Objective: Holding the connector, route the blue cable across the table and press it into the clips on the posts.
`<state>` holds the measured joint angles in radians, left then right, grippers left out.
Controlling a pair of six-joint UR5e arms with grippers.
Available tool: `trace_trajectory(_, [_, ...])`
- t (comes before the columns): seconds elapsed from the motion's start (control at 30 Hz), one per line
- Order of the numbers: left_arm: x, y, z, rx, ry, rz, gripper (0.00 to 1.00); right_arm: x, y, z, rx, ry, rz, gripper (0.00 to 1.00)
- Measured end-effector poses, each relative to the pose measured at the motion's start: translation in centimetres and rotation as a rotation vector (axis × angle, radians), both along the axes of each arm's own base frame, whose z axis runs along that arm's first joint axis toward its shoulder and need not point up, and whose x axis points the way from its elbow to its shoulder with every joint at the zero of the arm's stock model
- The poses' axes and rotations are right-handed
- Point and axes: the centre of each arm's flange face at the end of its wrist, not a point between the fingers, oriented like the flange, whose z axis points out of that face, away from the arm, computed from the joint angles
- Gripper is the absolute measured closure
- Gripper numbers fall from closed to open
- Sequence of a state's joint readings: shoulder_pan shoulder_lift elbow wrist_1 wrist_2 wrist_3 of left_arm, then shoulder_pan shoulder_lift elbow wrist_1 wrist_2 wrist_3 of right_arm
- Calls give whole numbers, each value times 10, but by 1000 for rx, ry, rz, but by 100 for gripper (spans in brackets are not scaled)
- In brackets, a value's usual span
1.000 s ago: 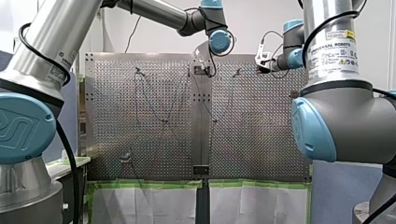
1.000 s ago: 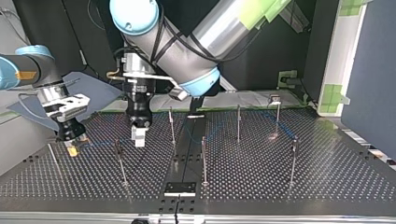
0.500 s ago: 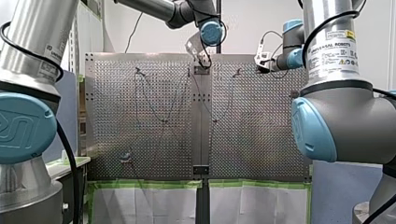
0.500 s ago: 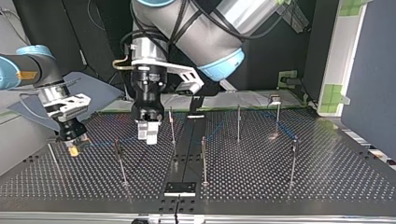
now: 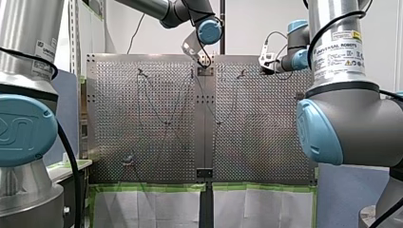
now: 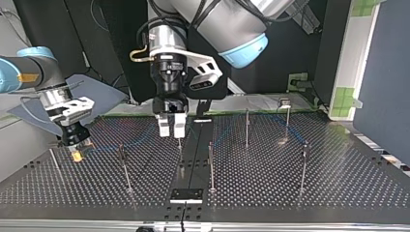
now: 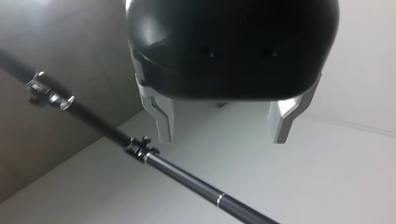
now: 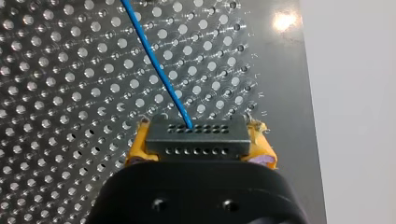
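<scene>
Blue cable point(image 8: 159, 70) leaves the connector point(image 8: 196, 139), which my right hand point(image 8: 198, 143) grips between its yellow pads point(image 8: 135, 147) just above the perforated counter point(image 8: 56, 93).

Seen from across the counter, my right hand point(image 6: 75, 145) sits low, well left of the dark centre strip point(image 6: 191, 164), and the cable is a faint blue line leading from it toward that strip. My left hand point(image 6: 171, 126) hangs just left of the strip, over the top of a thin post point(image 6: 180, 144). Its pale fingers point(image 6: 163, 126) are parted, and its own wrist view shows nothing in the gap. Right of the strip stand more posts point(image 6: 246, 128) with a thin blue line among them. Whether the cable sits in any clip cannot be told.
</scene>
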<state>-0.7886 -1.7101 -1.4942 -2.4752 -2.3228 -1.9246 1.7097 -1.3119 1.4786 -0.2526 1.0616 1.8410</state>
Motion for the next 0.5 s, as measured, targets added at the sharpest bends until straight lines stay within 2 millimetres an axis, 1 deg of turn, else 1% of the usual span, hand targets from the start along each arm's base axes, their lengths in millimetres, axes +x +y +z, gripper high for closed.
trace_trajectory(0.23, [0,10,-30,-61,25,49,0,0,0,0,1,0,0,100])
trace_trajectory(0.5, [-1,21,-59,-40,58,129,0,0,0,0,1,0,0,100])
